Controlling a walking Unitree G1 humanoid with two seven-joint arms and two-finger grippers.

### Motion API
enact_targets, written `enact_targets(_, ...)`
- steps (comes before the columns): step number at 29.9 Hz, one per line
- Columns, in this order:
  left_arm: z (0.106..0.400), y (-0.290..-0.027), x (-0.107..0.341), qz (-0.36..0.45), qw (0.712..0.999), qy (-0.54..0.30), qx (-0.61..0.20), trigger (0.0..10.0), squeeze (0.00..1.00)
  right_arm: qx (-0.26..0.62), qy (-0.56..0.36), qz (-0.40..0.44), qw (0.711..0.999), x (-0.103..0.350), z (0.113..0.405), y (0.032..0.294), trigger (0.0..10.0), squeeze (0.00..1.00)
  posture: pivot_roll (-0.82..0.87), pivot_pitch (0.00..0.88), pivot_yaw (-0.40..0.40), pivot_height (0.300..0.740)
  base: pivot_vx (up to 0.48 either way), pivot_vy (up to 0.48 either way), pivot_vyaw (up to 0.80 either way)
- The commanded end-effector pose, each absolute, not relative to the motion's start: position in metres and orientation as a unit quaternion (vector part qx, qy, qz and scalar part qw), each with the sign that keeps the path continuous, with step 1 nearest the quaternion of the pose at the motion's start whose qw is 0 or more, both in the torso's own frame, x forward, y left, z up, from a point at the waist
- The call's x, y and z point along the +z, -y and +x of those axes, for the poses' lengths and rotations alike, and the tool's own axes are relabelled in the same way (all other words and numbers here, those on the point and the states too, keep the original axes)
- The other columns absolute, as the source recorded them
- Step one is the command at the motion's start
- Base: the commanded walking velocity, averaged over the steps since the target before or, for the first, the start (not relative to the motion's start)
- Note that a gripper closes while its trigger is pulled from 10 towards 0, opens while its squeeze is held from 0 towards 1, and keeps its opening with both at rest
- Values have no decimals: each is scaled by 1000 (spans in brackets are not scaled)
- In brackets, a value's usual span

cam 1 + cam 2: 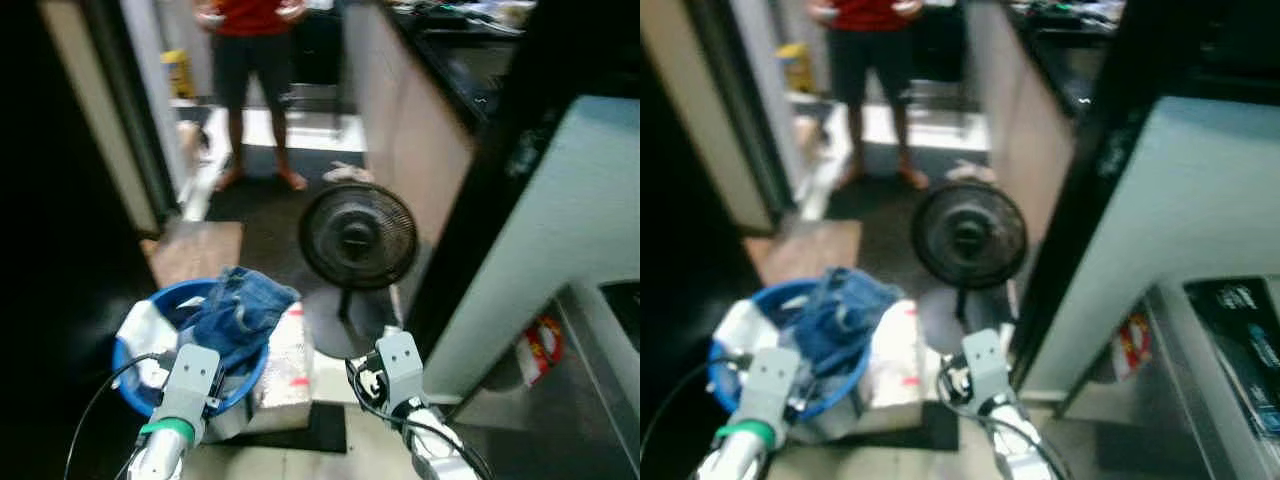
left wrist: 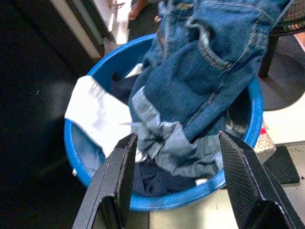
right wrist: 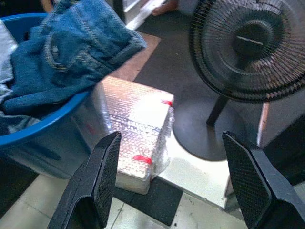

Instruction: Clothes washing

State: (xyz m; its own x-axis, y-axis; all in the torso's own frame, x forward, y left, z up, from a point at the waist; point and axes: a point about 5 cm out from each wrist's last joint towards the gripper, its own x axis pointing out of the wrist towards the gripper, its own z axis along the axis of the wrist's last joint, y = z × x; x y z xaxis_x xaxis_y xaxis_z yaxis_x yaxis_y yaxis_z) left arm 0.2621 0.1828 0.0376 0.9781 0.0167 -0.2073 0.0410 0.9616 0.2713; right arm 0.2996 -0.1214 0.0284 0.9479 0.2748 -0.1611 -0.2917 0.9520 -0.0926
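Left hand (image 2: 174, 179) hovers spread over jeans (image 2: 209, 71) in the basin (image 2: 238, 162); right hand (image 3: 174, 183) likewise released.

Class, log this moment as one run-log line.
left pincer: open over round blue plastic tub | blue denim jeans: in tub | right pincer: open

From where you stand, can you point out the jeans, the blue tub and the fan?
jeans (image 2: 209, 71), left wrist view, on the denim by the pocket.
blue tub (image 2: 164, 202), left wrist view, on its near rim.
fan (image 1: 358, 237), left eye view, on the grille's hub.
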Motion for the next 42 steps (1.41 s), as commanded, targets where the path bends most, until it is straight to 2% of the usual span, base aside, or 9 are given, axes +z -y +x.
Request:
enact_targets(1, 260, -184, 33, 141, 983, -114, -5, 10000, 0, 143, -82, -57, 985, 24, 296, 122, 10000, 0, 123, 47, -20, 740, 0, 0, 788)
enact_targets(15, 259, -186, 33, 141, 984, -112, -1, 10000, 0, 142, -80, -54, 985, 23, 295, 122, 10000, 0, 125, 49, -19, 740, 0, 0, 735)
enact_targets(42, 259, -187, 32, 142, 984, -111, 5, 10000, 0, 148, -78, -64, 984, 24, 296, 121, 10000, 0, 124, 47, -25, 740, 313, 0, 0)
